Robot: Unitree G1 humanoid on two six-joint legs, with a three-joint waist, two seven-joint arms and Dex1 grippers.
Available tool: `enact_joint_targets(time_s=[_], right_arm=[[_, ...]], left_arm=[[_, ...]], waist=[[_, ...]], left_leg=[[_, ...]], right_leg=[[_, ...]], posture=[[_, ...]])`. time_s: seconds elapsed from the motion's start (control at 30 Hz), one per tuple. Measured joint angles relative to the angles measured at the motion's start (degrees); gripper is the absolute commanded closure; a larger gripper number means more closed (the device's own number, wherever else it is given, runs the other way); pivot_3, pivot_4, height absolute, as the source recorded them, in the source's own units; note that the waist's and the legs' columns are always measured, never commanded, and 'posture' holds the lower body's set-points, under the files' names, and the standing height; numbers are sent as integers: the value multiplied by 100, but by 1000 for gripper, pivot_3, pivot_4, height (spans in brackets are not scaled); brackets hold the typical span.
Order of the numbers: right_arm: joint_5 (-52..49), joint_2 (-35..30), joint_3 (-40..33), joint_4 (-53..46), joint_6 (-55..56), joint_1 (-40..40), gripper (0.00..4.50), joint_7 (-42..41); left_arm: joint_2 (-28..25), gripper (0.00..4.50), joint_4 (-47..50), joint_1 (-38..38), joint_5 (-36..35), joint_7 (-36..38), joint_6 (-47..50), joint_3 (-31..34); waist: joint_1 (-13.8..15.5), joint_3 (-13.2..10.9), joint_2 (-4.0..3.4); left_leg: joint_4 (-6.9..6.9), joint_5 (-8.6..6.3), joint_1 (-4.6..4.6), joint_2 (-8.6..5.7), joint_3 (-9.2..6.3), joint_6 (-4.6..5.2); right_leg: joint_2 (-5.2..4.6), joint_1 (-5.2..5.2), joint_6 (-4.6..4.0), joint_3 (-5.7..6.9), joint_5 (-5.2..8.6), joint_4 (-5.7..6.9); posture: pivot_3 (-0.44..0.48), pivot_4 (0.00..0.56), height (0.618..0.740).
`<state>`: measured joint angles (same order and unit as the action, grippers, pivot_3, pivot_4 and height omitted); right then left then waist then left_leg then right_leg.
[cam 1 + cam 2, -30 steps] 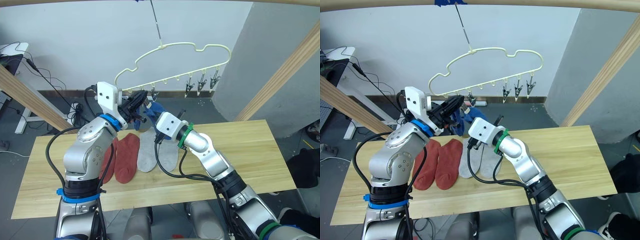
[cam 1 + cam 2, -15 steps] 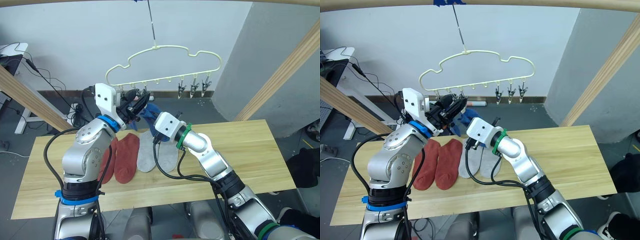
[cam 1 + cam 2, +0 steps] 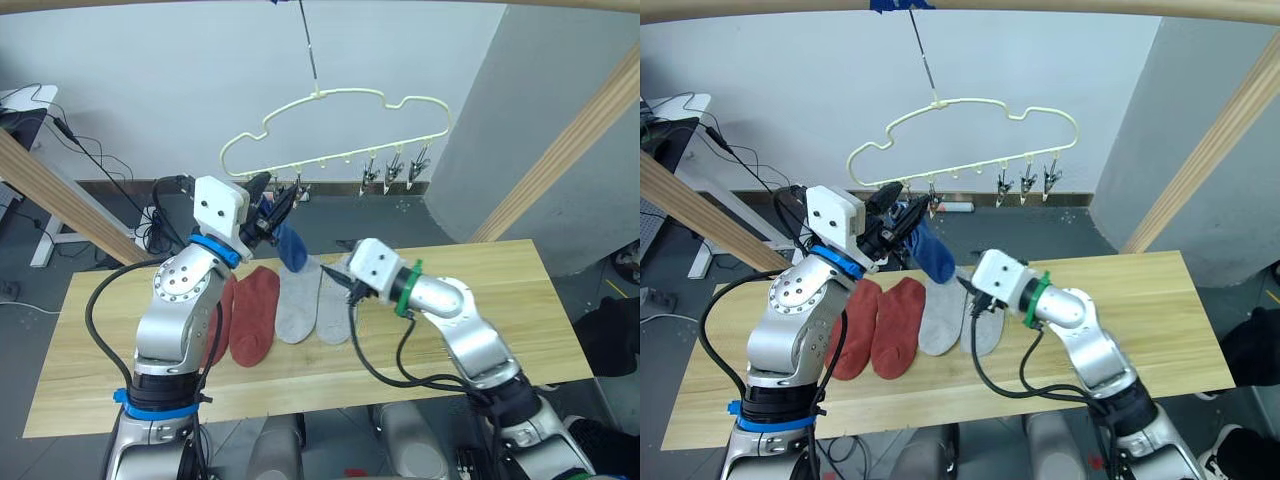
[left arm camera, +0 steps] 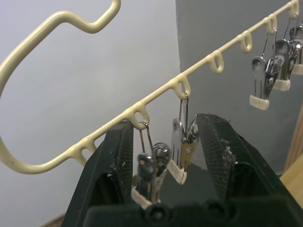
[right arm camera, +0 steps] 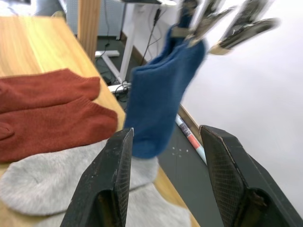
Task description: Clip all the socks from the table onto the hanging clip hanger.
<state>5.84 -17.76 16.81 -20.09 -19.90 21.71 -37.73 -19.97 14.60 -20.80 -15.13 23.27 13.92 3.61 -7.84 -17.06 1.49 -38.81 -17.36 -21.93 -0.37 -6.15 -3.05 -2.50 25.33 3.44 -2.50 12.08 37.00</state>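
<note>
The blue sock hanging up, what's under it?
Under the blue sock, hanging from a clip on the hanger, lie two grey socks on the table. Two red socks lie beside them. It hangs clear of the grey socks' far ends.

socks: two rust-red socks (image 3: pixel 250 316) on the table (image 3: pixel 480 290); two light grey socks (image 3: pixel 298 305) on the table; one blue sock (image 3: pixel 291 246) hanging from the clip hanger (image 3: pixel 340 125). clips: five counted on the hanger, three of them (image 3: pixel 395 168) bare at its right.
</note>
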Motion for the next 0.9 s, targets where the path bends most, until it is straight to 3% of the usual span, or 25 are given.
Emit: enact_joint_targets(time_s=[0.27,0.47,0.67,0.9], right_arm=[[-748,-654,-889,-1029,-1092,-182,2200,-220],[-990,-910,-1025,-1245,-1366,-376,2200,-208],[-1148,-1092,-1110,-1260,-1420,-506,2200,-170],[-1217,-1166,-1110,-1270,-1415,-526,2200,-100]], left_arm=[[518,2178,-75,194,585,-490,-591,-266],[668,2178,31,330,850,-923,-713,-141],[1032,2178,332,198,156,-1303,282,345],[905,2178,803,144,2,-1498,720,486]], waist=[[-15,-2,-1],[-16,-2,-1],[-13,-3,2],[-16,-3,2]], left_leg=[[-2,0,1,2,5,1],[-2,0,1,2,6,2],[-7,0,1,2,6,2],[-6,0,3,4,6,2]], right_leg=[[5,-1,1,-2,0,0],[6,-2,1,-4,0,-1],[7,-5,2,-3,1,0],[11,-5,2,-4,1,0]], posture=[[-253,311,740],[-244,307,740],[-238,306,740],[-232,303,740]])
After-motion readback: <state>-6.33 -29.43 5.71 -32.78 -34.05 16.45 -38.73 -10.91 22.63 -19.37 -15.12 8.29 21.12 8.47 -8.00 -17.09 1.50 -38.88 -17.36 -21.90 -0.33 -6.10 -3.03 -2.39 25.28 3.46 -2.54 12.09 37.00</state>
